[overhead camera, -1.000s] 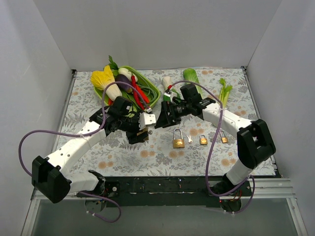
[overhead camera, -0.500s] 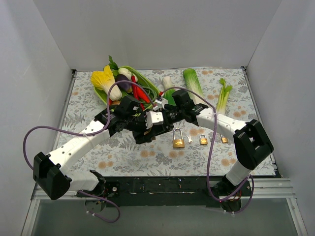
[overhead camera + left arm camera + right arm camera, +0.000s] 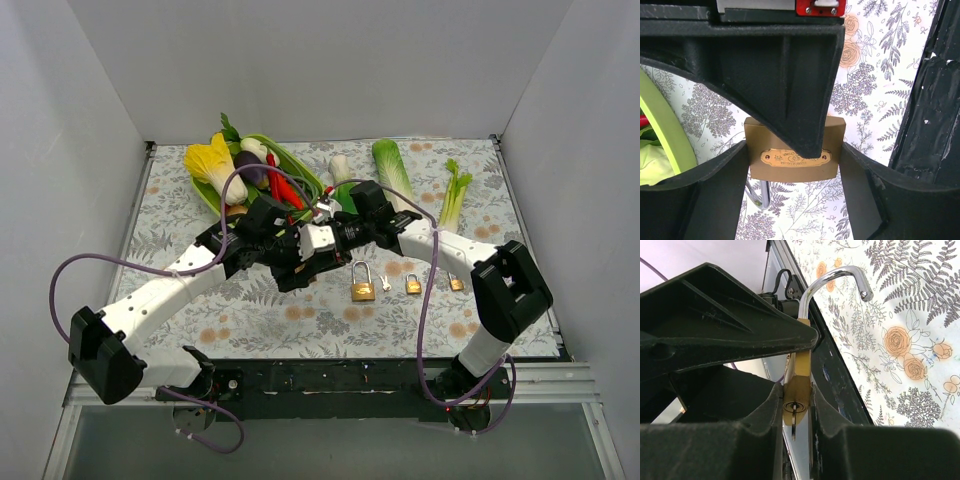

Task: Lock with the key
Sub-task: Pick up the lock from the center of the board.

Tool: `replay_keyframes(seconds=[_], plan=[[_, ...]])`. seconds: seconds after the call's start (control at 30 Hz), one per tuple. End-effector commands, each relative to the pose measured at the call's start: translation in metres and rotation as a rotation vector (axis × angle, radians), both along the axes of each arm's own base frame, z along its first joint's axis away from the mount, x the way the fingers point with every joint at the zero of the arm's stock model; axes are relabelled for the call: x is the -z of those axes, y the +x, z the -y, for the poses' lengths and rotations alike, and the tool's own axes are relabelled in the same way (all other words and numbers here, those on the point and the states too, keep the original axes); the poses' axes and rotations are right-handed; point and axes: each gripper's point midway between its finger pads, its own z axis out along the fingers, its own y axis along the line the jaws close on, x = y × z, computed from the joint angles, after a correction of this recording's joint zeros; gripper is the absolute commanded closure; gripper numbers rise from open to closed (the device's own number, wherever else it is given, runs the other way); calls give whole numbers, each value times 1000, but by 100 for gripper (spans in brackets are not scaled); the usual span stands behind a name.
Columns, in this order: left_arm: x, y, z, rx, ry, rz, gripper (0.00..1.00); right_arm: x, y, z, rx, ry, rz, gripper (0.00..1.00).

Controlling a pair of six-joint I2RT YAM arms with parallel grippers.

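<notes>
A brass padlock [image 3: 790,172] hangs above the table between both grippers, which meet at the centre [image 3: 313,245] of the top view. My left gripper [image 3: 794,150] is shut on the padlock's two side edges. My right gripper [image 3: 796,390] is shut on its flat faces from the other end, and one of its fingers [image 3: 780,75] covers the lock's upper part. The key [image 3: 794,422] sticks out of the keyhole in the lock's base. The chrome shackle [image 3: 840,277] stands open, its free end clear of the body.
Three more brass padlocks [image 3: 362,290], [image 3: 413,285], [image 3: 456,283] and a loose key [image 3: 385,283] lie on the floral cloth at front right. A green basket [image 3: 310,180] of vegetables sits behind the grippers. Cabbage [image 3: 392,165] and celery [image 3: 455,190] lie at back right.
My right gripper moved left to meet the left one and went from wide open to shut on the padlock. The left arm shifted slightly right with the lock.
</notes>
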Motion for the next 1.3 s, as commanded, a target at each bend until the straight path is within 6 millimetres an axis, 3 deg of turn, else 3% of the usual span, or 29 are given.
replay_keyframes(seconds=[0.0, 0.03, 0.07, 0.17, 0.33, 0.47, 0.6, 0.77, 0.93, 1.07, 1.27], plan=[[-24, 6, 2, -58, -54, 28, 33, -27, 1, -2, -80, 110, 140, 99], [-23, 6, -4, -62, -48, 30, 10, -28, 8, 3, -64, 109, 154, 99], [-26, 6, -8, -72, -63, 31, 2, -33, 10, 7, -57, 117, 174, 99], [-47, 13, -27, -130, -175, 18, 2, -40, 21, 23, -34, 128, 222, 99], [-48, 20, -53, -197, -220, -25, 2, -64, 25, 36, -42, 192, 303, 99], [-41, 14, -53, -177, -245, -23, 2, -90, 19, 37, -78, 253, 348, 99], [-42, 33, -51, -181, -261, 78, 2, -110, 12, 34, -107, 286, 380, 99], [-42, 25, -40, -73, -292, 68, 5, -125, 8, 32, -131, 322, 423, 99], [-47, 7, -30, 29, -338, 8, 15, -132, 5, 32, -144, 346, 453, 99], [-47, -7, -27, 76, -356, -52, 44, -137, 4, 33, -140, 358, 496, 99], [-50, -19, -25, 107, -363, -141, 72, -137, 7, 35, -138, 352, 567, 99]])
